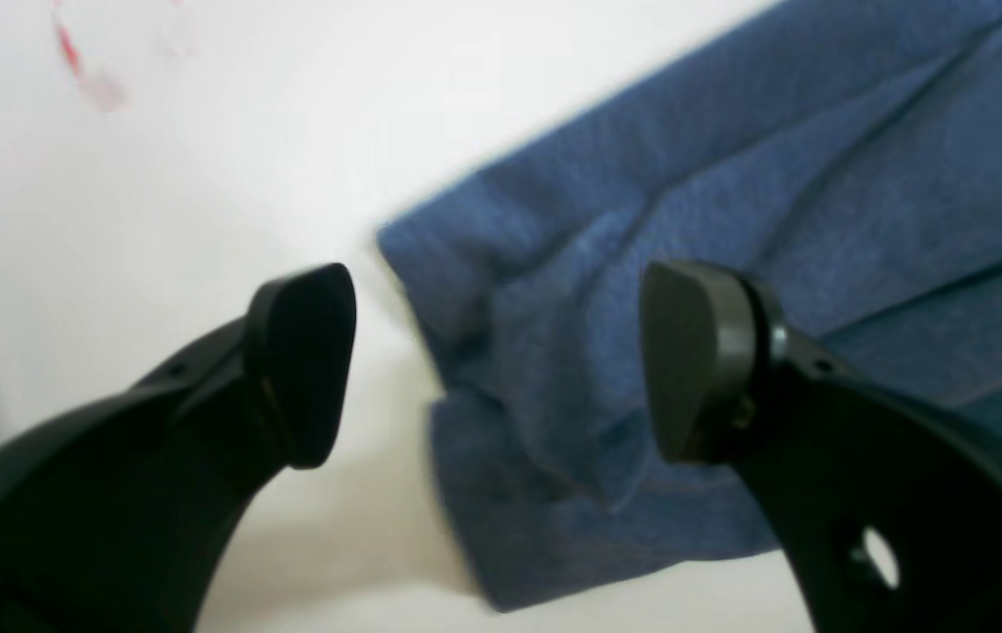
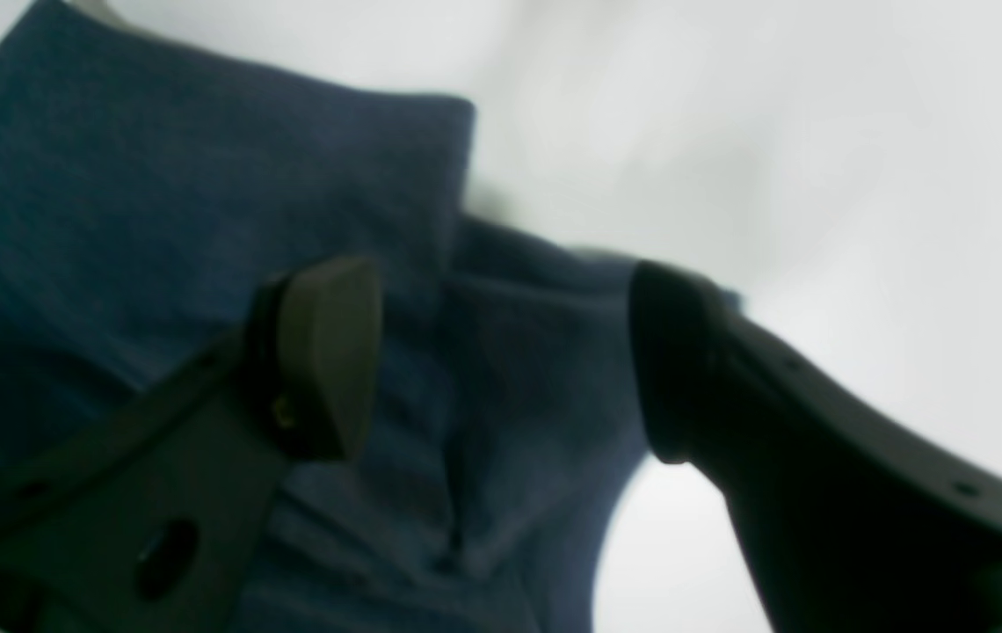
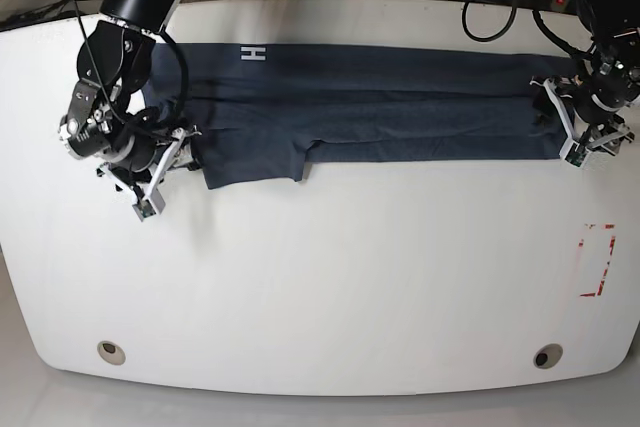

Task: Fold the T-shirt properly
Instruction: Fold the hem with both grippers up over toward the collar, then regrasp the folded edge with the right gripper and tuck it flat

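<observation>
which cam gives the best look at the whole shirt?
Base view: it shows the whole shirt lying as a long folded band across the table, with white lettering near one end. The left wrist view shows only one blurred blue end; the right wrist view shows only a dark, creased end between open jaws.

White table (image 3: 320, 287) with round corners. Dark blue T-shirt (image 3: 380, 107) lies flat on far part, folded into long strip. Red rectangle mark (image 3: 598, 260) near right edge. Two small round holes near front edge.

A white "H" shows on the T-shirt (image 3: 380, 107)
</observation>
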`<state>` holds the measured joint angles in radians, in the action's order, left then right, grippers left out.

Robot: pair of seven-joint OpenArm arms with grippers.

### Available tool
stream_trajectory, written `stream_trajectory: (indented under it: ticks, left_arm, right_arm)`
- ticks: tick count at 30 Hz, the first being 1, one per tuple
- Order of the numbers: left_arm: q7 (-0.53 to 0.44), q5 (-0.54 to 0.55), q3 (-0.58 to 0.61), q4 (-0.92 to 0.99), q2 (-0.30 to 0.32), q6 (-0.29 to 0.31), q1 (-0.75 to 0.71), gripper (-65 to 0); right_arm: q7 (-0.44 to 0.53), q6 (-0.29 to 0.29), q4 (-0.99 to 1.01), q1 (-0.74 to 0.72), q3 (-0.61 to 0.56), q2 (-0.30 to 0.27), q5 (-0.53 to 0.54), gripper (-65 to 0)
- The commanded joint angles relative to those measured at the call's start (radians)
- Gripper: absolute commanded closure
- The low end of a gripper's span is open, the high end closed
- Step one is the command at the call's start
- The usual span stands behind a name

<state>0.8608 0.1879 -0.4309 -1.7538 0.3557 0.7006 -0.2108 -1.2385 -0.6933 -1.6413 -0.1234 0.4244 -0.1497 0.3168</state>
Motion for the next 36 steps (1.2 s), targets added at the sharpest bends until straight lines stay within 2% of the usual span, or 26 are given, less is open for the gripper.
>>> stream_trajectory:
  ticks: [1,5,16,18,19,20,23,25,29,36]
  left_arm:
    - [-0.016,0.006,-0.006,0.021,0.01,-0.002,0.017,-46.5]
    - [-0.018,0.006,-0.009,0.079,0.01,-0.002,0.015,-46.4]
    - [-0.018,0.008,-0.01,0.097,0.01,-0.002,0.015,-46.4]
    - [-0.018,0.008,-0.01,0.097,0.01,-0.002,0.015,-46.4]
    - [-0.018,0.006,-0.009,0.097,0.01,-0.002,0.015,-46.4]
    - [-0.018,0.006,-0.007,0.097,0.01,-0.002,0.015,-46.4]
    - [-0.018,0.006,-0.006,0.099,0.01,-0.002,0.015,-46.4]
    - [-0.018,0.006,-0.006,0.101,0.01,-0.002,0.015,-46.4]
    - [-0.018,0.006,-0.006,0.101,0.01,-0.002,0.015,-46.4]
    - [-0.018,0.006,-0.006,0.101,0.01,-0.002,0.015,-46.4]
  right_arm:
    - [0.013,-0.005,0.068,-0.063,0.004,-0.012,0.003,-42.5]
    - [0.024,-0.005,0.197,-0.124,0.004,0.017,0.003,-42.5]
    - [0.154,-0.005,0.448,-0.189,0.004,0.022,0.002,-40.9]
    - [0.171,-0.005,0.458,-0.189,0.004,0.023,0.002,-34.6]
    - [0.176,-0.005,0.458,-0.189,0.004,0.023,0.002,-28.9]
    - [0.177,-0.005,0.456,-0.189,0.004,0.023,0.002,-19.8]
    - [0.177,-0.005,0.45,-0.189,0.004,0.023,0.003,0.0]
    - [0.174,-0.005,0.422,-0.186,0.004,0.023,0.003,0.0]
    - [0.095,-0.005,0.273,-0.16,0.011,0.023,0.017,0.0]
    - [-0.073,-0.005,0.003,-0.075,0.012,0.014,0.17,0.0]
